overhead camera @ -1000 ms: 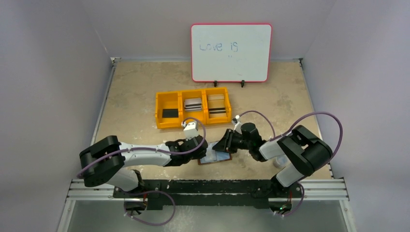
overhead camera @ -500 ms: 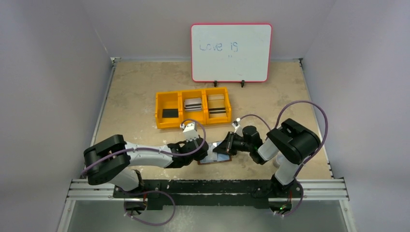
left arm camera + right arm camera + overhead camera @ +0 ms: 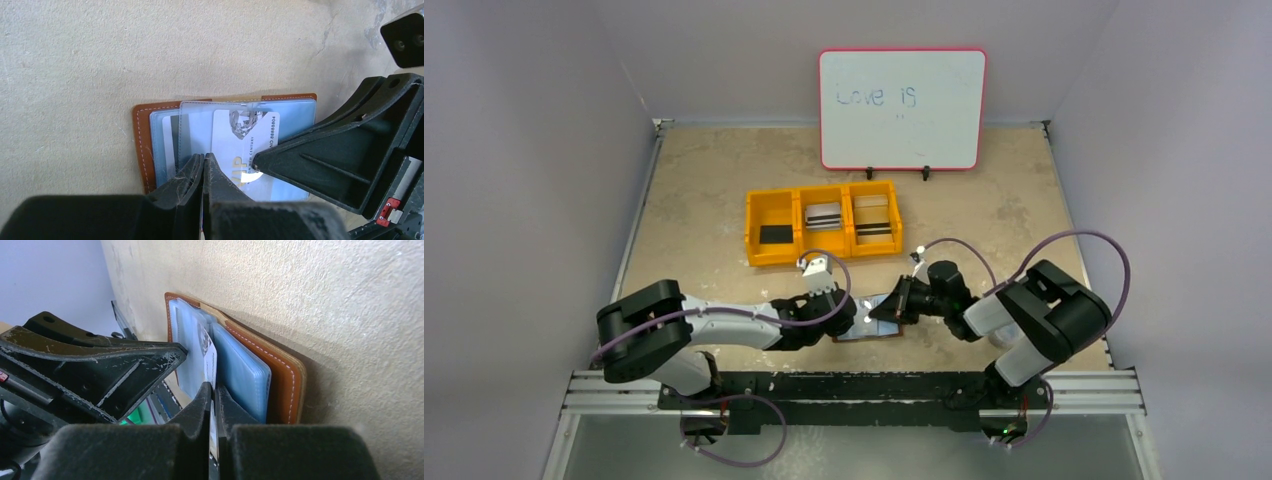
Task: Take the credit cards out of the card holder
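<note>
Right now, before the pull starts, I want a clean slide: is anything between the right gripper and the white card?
Nothing visible: the right gripper is shut on the edge of the white card. The left gripper pinches the clear sleeve beside it.

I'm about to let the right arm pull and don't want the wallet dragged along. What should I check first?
1. Card holder lying open on the table: ok.
2. Left pincer shut on the clear sleeve: ok, as far as the left wrist view shows.
3. Right pincer shut on the white card at its edge: ok.
4. White card out of its sleeve: not ok, most of it sits inside.
5. More cards behind it: cannot tell.
6. Yellow bin standing apart from the card holder: ok.
</note>
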